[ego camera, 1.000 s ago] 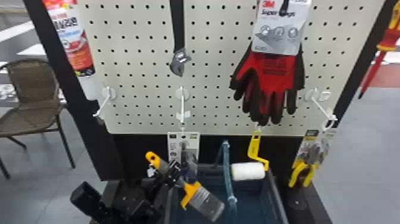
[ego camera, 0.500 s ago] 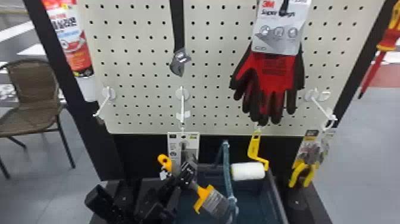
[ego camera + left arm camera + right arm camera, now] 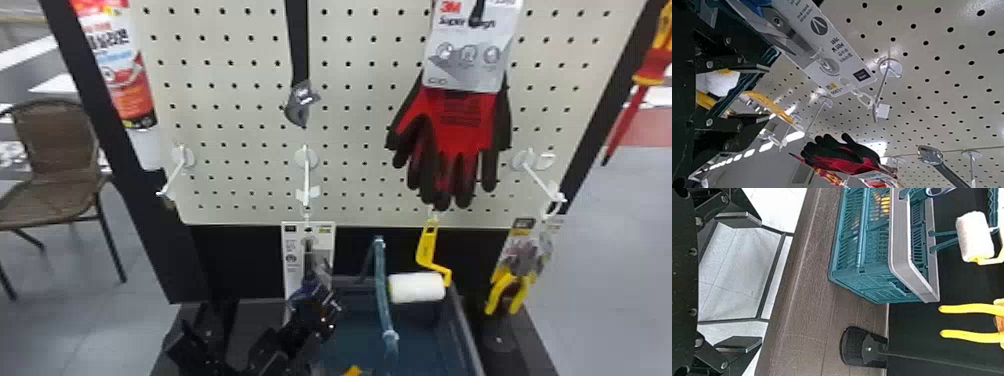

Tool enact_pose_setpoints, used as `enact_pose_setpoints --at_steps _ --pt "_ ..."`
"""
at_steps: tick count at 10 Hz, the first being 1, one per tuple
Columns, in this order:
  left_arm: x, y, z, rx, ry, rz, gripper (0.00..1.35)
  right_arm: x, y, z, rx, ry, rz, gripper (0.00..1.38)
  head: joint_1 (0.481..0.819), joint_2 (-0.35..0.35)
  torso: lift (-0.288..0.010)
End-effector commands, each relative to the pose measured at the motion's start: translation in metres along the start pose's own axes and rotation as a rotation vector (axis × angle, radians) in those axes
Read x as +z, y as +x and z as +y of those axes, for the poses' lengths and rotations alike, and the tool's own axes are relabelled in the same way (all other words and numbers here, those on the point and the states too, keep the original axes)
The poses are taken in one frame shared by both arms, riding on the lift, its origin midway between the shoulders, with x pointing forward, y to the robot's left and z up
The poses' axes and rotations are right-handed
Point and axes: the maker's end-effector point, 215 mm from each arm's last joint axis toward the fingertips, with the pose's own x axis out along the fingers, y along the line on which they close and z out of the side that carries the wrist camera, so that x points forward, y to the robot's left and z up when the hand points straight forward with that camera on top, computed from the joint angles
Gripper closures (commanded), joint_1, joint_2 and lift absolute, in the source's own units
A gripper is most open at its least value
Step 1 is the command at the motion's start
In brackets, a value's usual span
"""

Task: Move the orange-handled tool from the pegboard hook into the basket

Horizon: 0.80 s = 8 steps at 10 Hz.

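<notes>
Evidently the pale pegboard spans the far side, with the basket below and nearer. Over the basket's left part is the left gripper, fingers apart, released; the right gripper, out on the near side, is spread too and grasps nothing. Low in the basket, near side, shows the orange-handled tool. Placing looks done; next, the left arm should back out, clear of the rim.
</notes>
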Motion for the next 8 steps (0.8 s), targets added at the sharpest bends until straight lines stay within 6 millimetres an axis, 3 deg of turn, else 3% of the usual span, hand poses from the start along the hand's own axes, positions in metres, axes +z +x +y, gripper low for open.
enact_pose_setpoints --at_steps 1,8 --pt "-0.0029 0.0001 -0.0010 -0.009 0.000 0.017 0.57 -0.0001 0.0000 0.0002 0.000 0.002 0.000 0.24 0.549 0.000 -0.100" --pt "0.0033 -0.0004 -0.0007 -0.012 0.008 0.016 0.55 0.0004 -0.0005 0.0002 -0.001 -0.007 0.002 0.24 0.549 0.000 -0.100"
